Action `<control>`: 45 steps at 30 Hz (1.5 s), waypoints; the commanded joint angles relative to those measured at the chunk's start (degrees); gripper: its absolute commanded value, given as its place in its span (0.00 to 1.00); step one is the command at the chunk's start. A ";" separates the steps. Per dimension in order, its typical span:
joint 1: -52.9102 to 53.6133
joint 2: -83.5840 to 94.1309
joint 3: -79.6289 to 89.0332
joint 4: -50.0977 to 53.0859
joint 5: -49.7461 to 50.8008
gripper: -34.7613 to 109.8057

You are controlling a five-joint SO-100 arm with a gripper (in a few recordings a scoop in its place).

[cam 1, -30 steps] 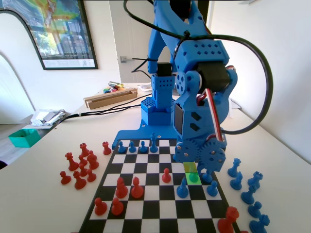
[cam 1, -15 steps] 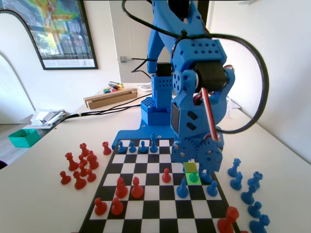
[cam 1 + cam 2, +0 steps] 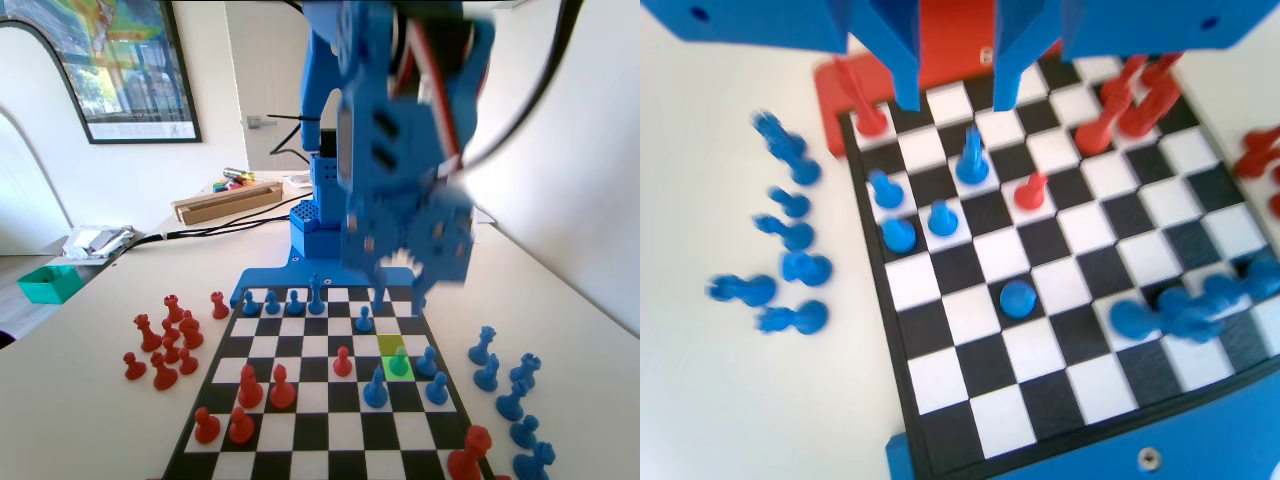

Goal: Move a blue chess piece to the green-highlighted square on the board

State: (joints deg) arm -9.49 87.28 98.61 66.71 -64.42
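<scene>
The blue chess piece (image 3: 400, 362), a small pawn, stands upright on the green-highlighted square (image 3: 392, 344) near the right side of the board (image 3: 300, 428) in the fixed view. My gripper (image 3: 398, 296) hangs blurred well above and behind it, touching nothing. From the wrist, the jaws stand apart with nothing between them, so the gripper (image 3: 956, 100) is open; the same pawn (image 3: 942, 217) is below them on the board (image 3: 1040, 380).
Other blue pieces (image 3: 375, 388) crowd round the green square, and one blue pawn (image 3: 365, 320) stands farther back to the left. Red pawns (image 3: 250, 388) sit mid-board. Off the board, captured red pieces (image 3: 165, 340) lie left and blue ones (image 3: 510, 395) right.
The gripper has risen fast from low over the green square to well above the board. The pawn stays on the green square, free of the jaws.
</scene>
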 commanded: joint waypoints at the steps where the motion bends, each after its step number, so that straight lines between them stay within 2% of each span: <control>1: 0.09 12.30 -7.91 10.46 -4.83 0.27; 13: 0.26 34.45 -9.93 31.38 -25.22 0.25; 24: 3.16 51.77 4.39 38.58 -34.63 0.25; 30: 5.10 60.38 12.39 38.32 -37.71 0.25; 37: 6.15 69.52 24.79 30.15 -37.35 0.25; 45: 7.38 74.62 26.02 26.37 -36.91 0.25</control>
State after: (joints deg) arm -1.85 159.08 124.72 94.13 -100.72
